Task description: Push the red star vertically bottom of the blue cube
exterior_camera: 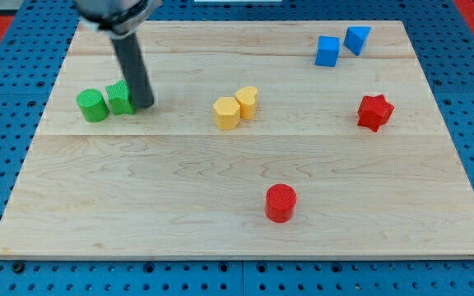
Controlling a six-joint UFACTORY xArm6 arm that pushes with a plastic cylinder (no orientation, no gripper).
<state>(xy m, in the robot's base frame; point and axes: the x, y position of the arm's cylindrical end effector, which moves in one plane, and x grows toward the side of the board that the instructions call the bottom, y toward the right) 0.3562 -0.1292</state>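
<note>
The red star (pixel 375 112) lies at the view's right, below and a little right of the blue cube (pixel 327 51). A second blue block (pixel 356 39), a slanted shape, sits just right of the cube near the view's top. My tip (pixel 145 104) is far off at the view's left, touching the right side of a green block (pixel 120 98), well away from the red star and the blue cube.
A green cylinder (pixel 92 106) sits left of the green block. Two yellow blocks (pixel 227 113) (pixel 247 101) touch near the middle. A red cylinder (pixel 281 203) lies toward the bottom. The wooden board (pixel 138 205) rests on a blue pegboard.
</note>
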